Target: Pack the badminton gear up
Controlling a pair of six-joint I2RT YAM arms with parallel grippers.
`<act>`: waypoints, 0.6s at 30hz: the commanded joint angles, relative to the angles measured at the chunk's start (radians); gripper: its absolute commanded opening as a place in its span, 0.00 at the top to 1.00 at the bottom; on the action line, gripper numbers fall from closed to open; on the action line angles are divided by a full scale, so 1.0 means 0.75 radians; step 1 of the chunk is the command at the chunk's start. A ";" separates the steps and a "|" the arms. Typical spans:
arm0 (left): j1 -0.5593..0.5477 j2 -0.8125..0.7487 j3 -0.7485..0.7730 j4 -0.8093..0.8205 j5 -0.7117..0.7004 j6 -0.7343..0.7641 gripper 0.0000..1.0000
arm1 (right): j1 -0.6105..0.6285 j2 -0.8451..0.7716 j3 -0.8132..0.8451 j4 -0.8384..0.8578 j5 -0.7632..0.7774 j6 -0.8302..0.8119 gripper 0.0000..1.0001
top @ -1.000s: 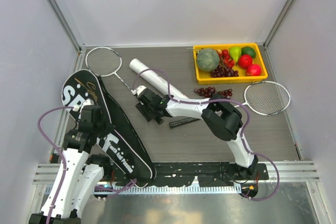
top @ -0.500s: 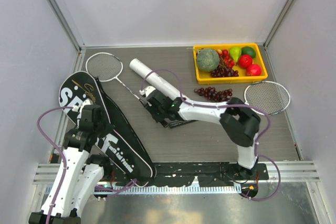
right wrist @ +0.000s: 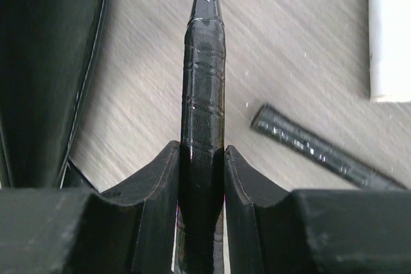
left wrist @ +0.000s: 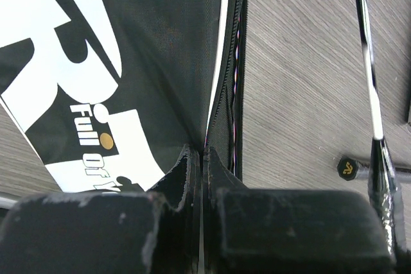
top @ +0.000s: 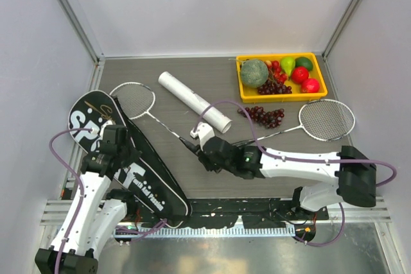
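Note:
The black bag lettered "SPORT" lies at the left. My left gripper is shut on the bag's open zipped edge. One silver-headed racket lies slanted beside the bag. My right gripper is shut on its black handle. Its shaft runs beside the bag in the left wrist view. The second racket lies at the right, and its handle ends just right of my right gripper. The long white tube lies slanted behind.
A yellow tray of fruit stands at the back right. A dark red grape bunch lies loose in front of it. The right arm stretches low across the table's near middle. Side rails bound the table.
The right gripper has closed on the left racket's handle and dragged it nearer and rightward, its head sliding toward the bag. The right arm's elbow swung out right. The left arm barely moved.

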 commanded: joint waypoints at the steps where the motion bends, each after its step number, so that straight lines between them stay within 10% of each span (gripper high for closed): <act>1: 0.002 0.021 0.048 0.071 -0.011 -0.011 1.00 | 0.109 -0.151 -0.120 0.057 0.129 0.111 0.95; 18: 0.002 0.083 0.018 0.100 0.028 -0.015 1.00 | 0.204 0.166 -0.188 0.296 0.125 0.167 0.70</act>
